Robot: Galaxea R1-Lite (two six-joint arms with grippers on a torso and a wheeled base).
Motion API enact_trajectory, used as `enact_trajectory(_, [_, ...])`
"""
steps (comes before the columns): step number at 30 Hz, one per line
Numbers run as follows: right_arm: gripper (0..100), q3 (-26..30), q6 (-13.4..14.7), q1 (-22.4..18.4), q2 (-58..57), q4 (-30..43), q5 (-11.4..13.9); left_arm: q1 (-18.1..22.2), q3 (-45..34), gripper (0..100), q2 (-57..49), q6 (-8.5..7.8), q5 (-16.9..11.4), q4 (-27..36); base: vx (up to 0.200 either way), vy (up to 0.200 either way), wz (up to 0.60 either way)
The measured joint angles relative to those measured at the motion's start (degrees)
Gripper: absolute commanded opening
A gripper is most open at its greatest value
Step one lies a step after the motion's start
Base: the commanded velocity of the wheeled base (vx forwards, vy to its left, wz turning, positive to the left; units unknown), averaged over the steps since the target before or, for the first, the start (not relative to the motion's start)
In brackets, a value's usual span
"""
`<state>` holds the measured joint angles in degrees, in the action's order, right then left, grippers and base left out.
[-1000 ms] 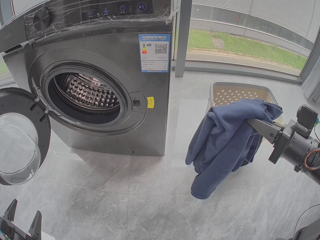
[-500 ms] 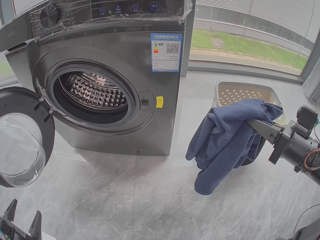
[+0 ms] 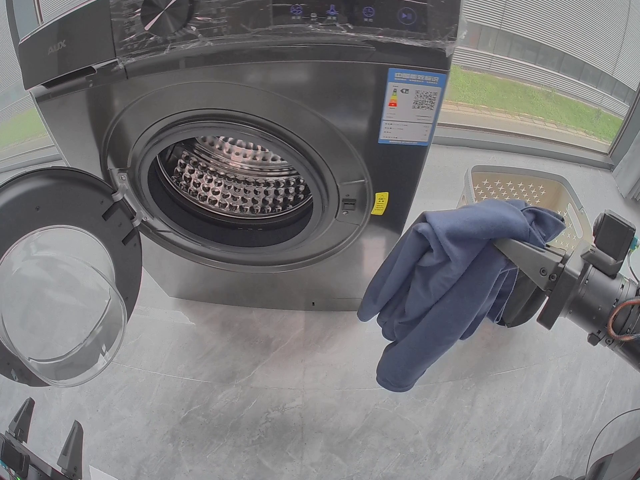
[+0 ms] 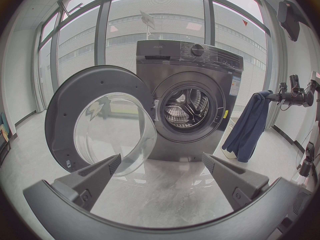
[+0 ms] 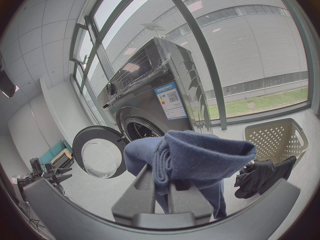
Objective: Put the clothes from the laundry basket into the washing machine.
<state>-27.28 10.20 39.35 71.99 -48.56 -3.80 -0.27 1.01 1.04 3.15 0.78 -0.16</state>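
Our right pincer (image 3: 508,248) at three o'clock, clenched on the blue garment (image 3: 440,281) hanging above the floor (image 3: 267,381), laundry basket (image 3: 527,185) just behind at two, washing machine (image 3: 267,101) at eleven with door (image 3: 60,201) swung open, our left pincer (image 3: 43,435) released at seven.

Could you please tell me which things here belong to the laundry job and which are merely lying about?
Job: blue garment, held by the right gripper; laundry basket; black garment draped over its rim; washing machine with its door open; left gripper, open.
Just there: blue label; yellow sticker; window.
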Motion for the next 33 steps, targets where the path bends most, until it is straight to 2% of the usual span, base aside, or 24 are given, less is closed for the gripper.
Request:
enact_trajectory(11, [0,0.02,-0.02,-0.05,0.04,-0.07,0.01,0.02,0.00,100,0.00,0.00,-0.07,0.00,0.000,0.000,0.00])
enact_trajectory(26, [0,-0.09,0.00,0.00,0.04,-0.05,0.00,0.02,0.00,100,0.00,-0.02,-0.02,0.00,0.000,0.200,0.00])
enact_trajectory(33, [0,-0.05,0.00,0.00,0.06,-0.05,0.04,0.00,0.00,100,0.00,0.00,0.00,0.00,0.000,0.000,0.00])
